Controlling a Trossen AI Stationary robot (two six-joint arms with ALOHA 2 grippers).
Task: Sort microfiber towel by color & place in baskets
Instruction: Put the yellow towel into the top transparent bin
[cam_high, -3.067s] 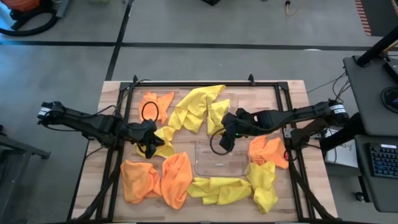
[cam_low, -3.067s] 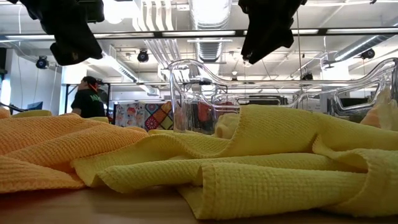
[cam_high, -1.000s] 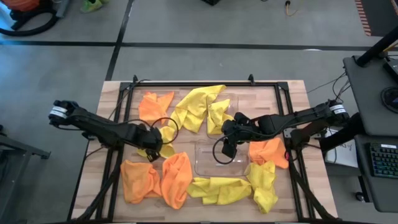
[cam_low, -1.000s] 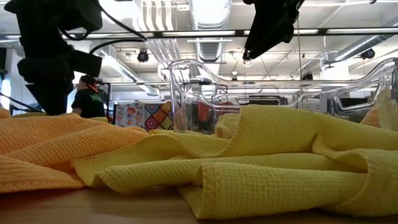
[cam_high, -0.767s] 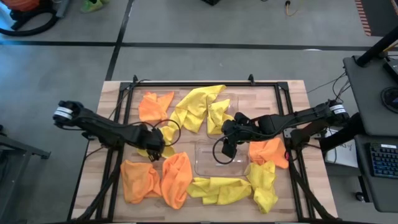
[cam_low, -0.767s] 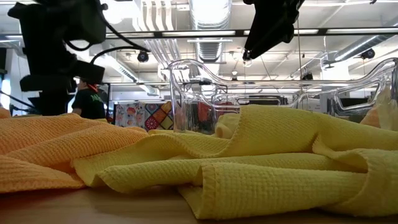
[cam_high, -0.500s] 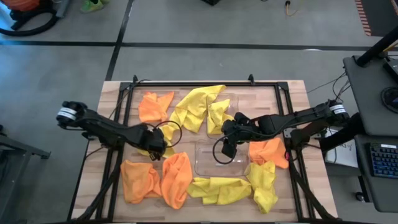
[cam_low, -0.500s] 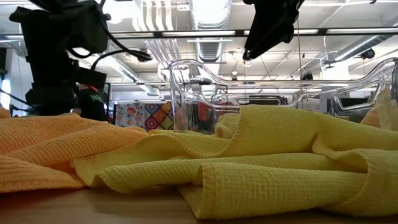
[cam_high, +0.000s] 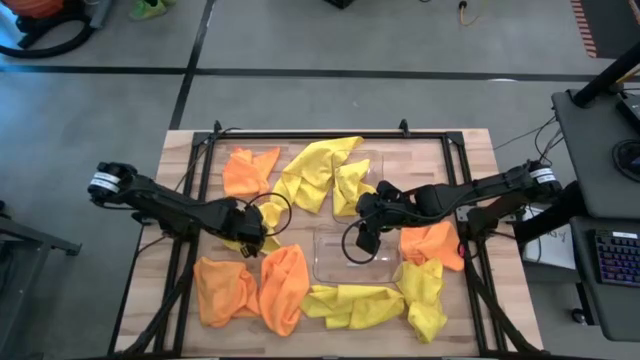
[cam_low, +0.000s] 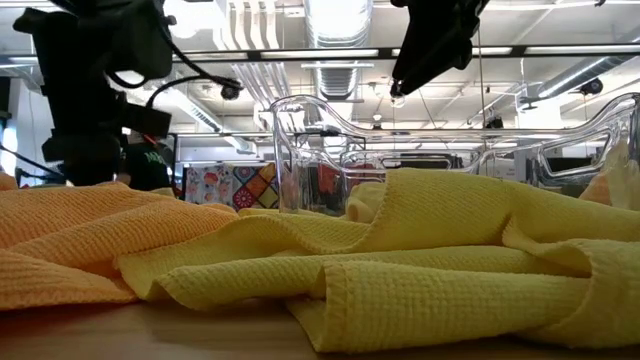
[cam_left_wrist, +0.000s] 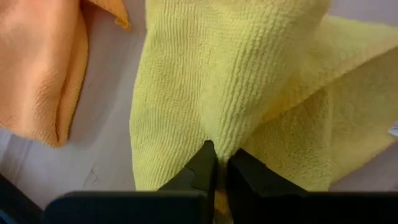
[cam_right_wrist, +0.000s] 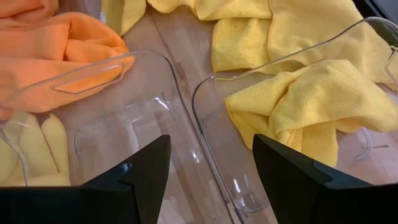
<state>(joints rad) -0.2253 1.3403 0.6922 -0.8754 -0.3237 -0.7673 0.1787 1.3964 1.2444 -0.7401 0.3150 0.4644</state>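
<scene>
My left gripper (cam_high: 250, 236) is low over the table's left-middle, shut on a yellow towel (cam_high: 264, 214); the left wrist view shows that gripper (cam_left_wrist: 219, 163) on the yellow cloth (cam_left_wrist: 236, 81). My right gripper (cam_high: 364, 238) hovers open above the near clear basket (cam_high: 330, 268), which looks bare in the right wrist view (cam_right_wrist: 118, 130). The far basket (cam_right_wrist: 367, 37) holds a crumpled yellow towel (cam_right_wrist: 305, 106). Other yellow and orange towels lie spread on the wood. My left gripper pinches a raised fold (cam_left_wrist: 219, 134) of the yellow towel between its two fingers (cam_left_wrist: 202, 160), coming from above. The cloth puckers into a ridge at the fingertips. The rest of the towel lies spread on the table beside an orange towel (cam_left_wrist: 37, 68).
Orange towels lie at the far left (cam_high: 250, 170), the near left (cam_high: 225, 290) (cam_high: 284, 285) and the right (cam_high: 432, 243). Yellow ones lie at the far middle (cam_high: 315, 170) and along the near edge (cam_high: 350, 303) (cam_high: 425, 298). A black frame (cam_high: 300, 137) rims the table. A person (cam_low: 140, 160) stands beyond it.
My left arm has lowered, its gripper coming down onto the yellow towel. The towels and baskets lie as they did. My right arm has kept still.
</scene>
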